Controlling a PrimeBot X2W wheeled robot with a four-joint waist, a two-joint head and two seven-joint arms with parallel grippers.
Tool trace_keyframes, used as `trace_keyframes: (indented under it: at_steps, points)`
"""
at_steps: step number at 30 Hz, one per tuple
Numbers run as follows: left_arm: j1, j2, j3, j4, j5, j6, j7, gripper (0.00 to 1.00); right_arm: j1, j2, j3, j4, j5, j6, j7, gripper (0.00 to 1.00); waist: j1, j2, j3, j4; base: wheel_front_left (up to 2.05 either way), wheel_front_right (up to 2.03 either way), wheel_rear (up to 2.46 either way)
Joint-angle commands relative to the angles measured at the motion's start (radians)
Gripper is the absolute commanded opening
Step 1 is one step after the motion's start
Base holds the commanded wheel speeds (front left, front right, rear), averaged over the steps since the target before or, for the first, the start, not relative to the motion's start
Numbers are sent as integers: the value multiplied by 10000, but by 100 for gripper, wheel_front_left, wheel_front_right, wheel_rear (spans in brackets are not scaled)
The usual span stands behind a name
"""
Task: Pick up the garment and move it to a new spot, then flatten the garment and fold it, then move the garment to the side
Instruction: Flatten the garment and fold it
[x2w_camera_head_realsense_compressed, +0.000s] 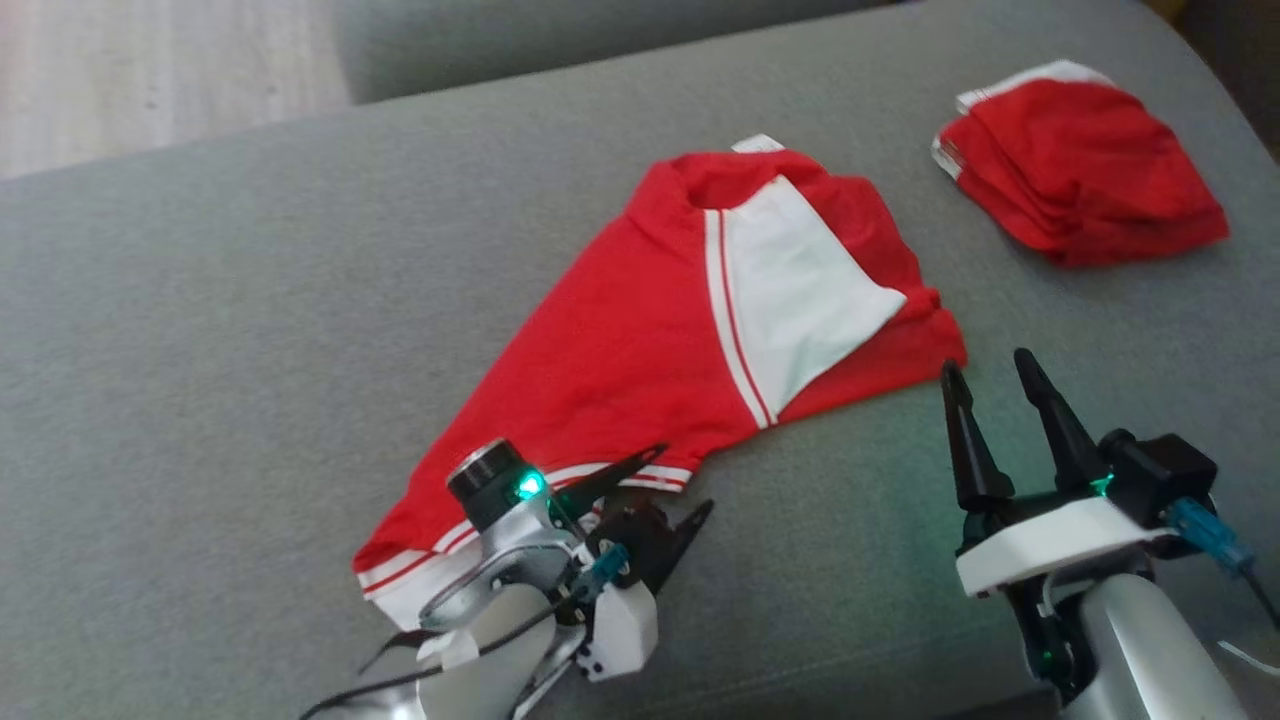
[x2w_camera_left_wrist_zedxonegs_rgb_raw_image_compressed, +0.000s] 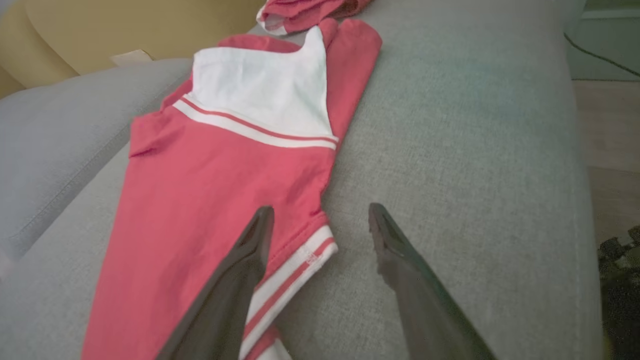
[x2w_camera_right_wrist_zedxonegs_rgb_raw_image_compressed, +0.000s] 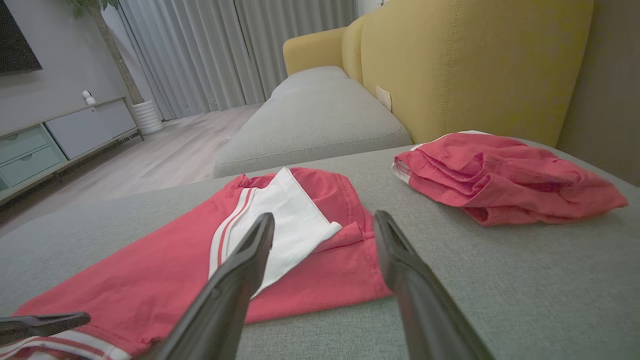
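The garment (x2w_camera_head_realsense_compressed: 620, 340), red with a white panel and white stripes, lies partly folded on the grey sofa cushion (x2w_camera_head_realsense_compressed: 250, 300). It also shows in the left wrist view as the garment (x2w_camera_left_wrist_zedxonegs_rgb_raw_image_compressed: 200, 200) and in the right wrist view as the garment (x2w_camera_right_wrist_zedxonegs_rgb_raw_image_compressed: 150, 280). My left gripper (x2w_camera_head_realsense_compressed: 688, 478) is open at its striped hem corner. In its own view the left gripper (x2w_camera_left_wrist_zedxonegs_rgb_raw_image_compressed: 320, 220) has one finger over the hem and the other over bare cushion. My right gripper (x2w_camera_head_realsense_compressed: 985, 362) stands open just off the garment's right corner, and the right gripper (x2w_camera_right_wrist_zedxonegs_rgb_raw_image_compressed: 324, 220) holds nothing.
A second folded red garment (x2w_camera_head_realsense_compressed: 1080, 170) lies at the cushion's far right, also seen in the right wrist view (x2w_camera_right_wrist_zedxonegs_rgb_raw_image_compressed: 500, 175). A yellow sofa back (x2w_camera_right_wrist_zedxonegs_rgb_raw_image_compressed: 475, 60) rises behind it. Another grey cushion (x2w_camera_right_wrist_zedxonegs_rgb_raw_image_compressed: 315, 120) and wooden floor (x2w_camera_head_realsense_compressed: 150, 70) lie beyond.
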Motion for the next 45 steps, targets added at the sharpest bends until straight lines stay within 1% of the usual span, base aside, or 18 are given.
trace_keyframes:
  at_steps: [1, 7, 8, 9, 10, 11, 12, 13, 14, 15, 18, 19, 21, 22, 29, 35, 39, 45]
  points:
    - [-389, -29, 184, -25, 96, 114, -120, 100, -365, 18, 208, -339, -48, -9, -1, 100, 0, 0, 179, -202, 0, 0, 0]
    - [-769, -31, 31, 1109, -16, 134, -120, 100, -450, 122, 246, -412, -18, -9, -15, 100, 0, 0, 298, -327, 0, 0, 0]
    - [-826, -31, 7, 1210, -21, 177, -120, 86, -451, 129, 243, -420, -17, -9, -21, 100, 0, 0, 302, -324, 0, 0, 0]
    - [-885, -32, -44, 1299, 16, 240, -120, 53, -451, 137, 237, -425, -15, -9, -28, 100, 0, 0, 300, -319, 0, 0, 0]
    - [-940, -32, -119, 1360, 80, 307, -120, 45, -446, 142, 230, -428, -11, -9, -33, 100, 0, 0, 295, -309, 0, 0, 0]
    - [-973, -32, -165, 1361, 98, 380, -120, 47, -443, 146, 225, -428, -9, -9, -36, 100, 0, 0, 292, -298, 0, 0, 0]
    - [-984, -32, -194, 1346, 79, 428, -120, 59, -441, 152, 217, -424, -6, -9, -39, 100, 0, 0, 287, -286, 0, 0, 0]
    - [-1004, -32, -236, 1292, 72, 475, -120, 75, -438, 157, 210, -416, -6, -9, -43, 100, 0, 0, 283, -272, 0, 0, 0]
    - [-1025, -32, -283, 1233, 72, 518, -120, 83, -436, 165, 212, -403, -6, -9, -46, 100, 0, 0, 278, -259, 0, 0, 0]
    - [-1030, -32, -319, 1198, 52, 546, -120, 86, -433, 172, 223, -392, -2, -9, -47, 100, 0, 0, 273, -248, 0, 0, 0]
    - [-1054, -32, -393, 1164, -49, 585, -120, 65, -446, 186, 268, -379, 22, -9, -40, 100, 0, 0, 282, -240, 0, 0, 0]
    - [-1080, -32, -410, 1149, -86, 593, -120, 48, -463, 188, 284, -381, 35, -9, -37, 100, 0, 0, 294, -246, 0, 0, 0]
    - [-1148, -31, -455, 1093, -144, 611, -120, 23, -495, 173, 327, -388, 62, -9, -23, 100, 0, 0, 320, -259, 0, 0, 0]
    - [-1181, -27, -475, 1070, -173, 619, -120, 0, -512, 159, 345, -392, 74, -9, -14, 100, 0, 0, 335, -266, 0, 0, 0]
    - [-1263, 91, -559, 739, -443, 716, -120, 0, -510, 13, 304, -416, 131, -9, 30, 100, 0, 0, 293, -308, 0, 0, 0]
    - [-1403, 510, -180, -459, -809, 984, -120, 0, -381, -13, 206, -474, 107, -9, 37, 100, 0, 0, 160, -310, 0, 0, 0]
    - [-1806, 1522, 602, -1652, -1105, 1229, -120, 0, -254, -2, 119, -524, 85, -9, 26, 100, 0, 0, 89, -328, 0, 0, 0]
    - [-2721, 3736, 1983, -2567, -1246, 1351, -120, 0, -222, 92, 81, -609, 30, -9, -7, 100, 0, 0, 380, -572, 0, 0, 0]
